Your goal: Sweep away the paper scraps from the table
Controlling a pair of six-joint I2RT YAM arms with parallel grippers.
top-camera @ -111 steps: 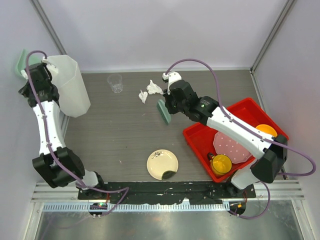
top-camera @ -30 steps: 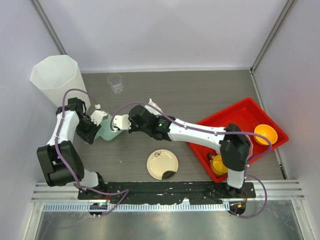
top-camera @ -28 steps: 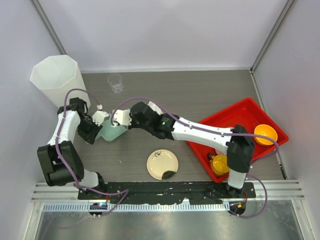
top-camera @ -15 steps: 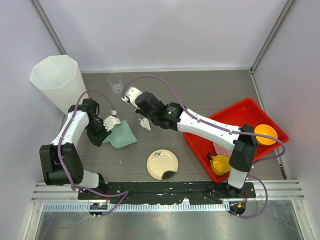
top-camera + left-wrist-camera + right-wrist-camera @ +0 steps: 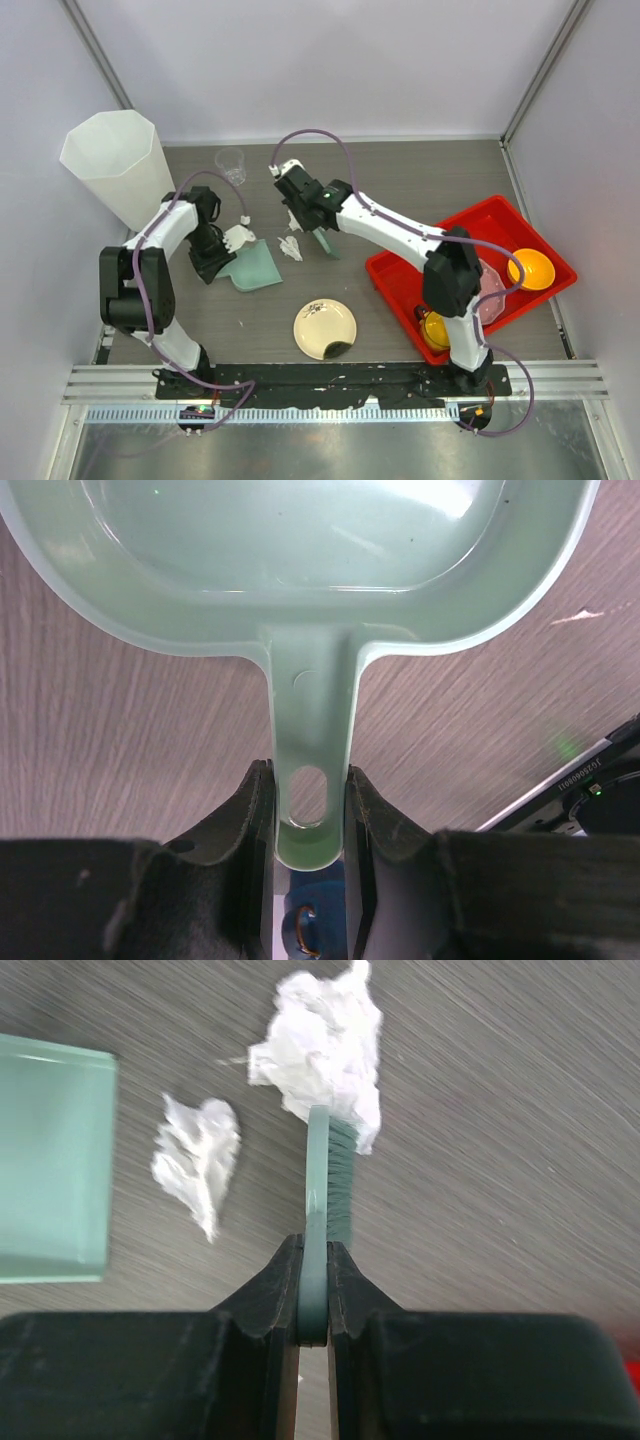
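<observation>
Swinging the right gripper (image 5: 315,1260) back from the meeting point on the left of a second ago, clamped hard on the green brush (image 5: 330,1175). Now setting the bristles down directly ahead of its fingers, touching the larger of the paper scraps (image 5: 320,1050). Leaving a smaller wad (image 5: 197,1155) ahead and to the left of that gripper, just beside the lip of the dustpan (image 5: 50,1160). Sliding the dustpan rightward meanwhile, toward the wads, with the left gripper (image 5: 310,790) pinching its handle between both fingers and keeping the pan straight ahead of them, low at the table (image 5: 120,740). Reading this as a reset for another stroke: having dragged both wads nearer across the table over the last few seconds, not yet getting either into the pan. Probably needing one short push leftward from the brush to finish these two. Judging the sweep well along but not done. Seeing only two wads at the brush, so not accounting for any others.
</observation>
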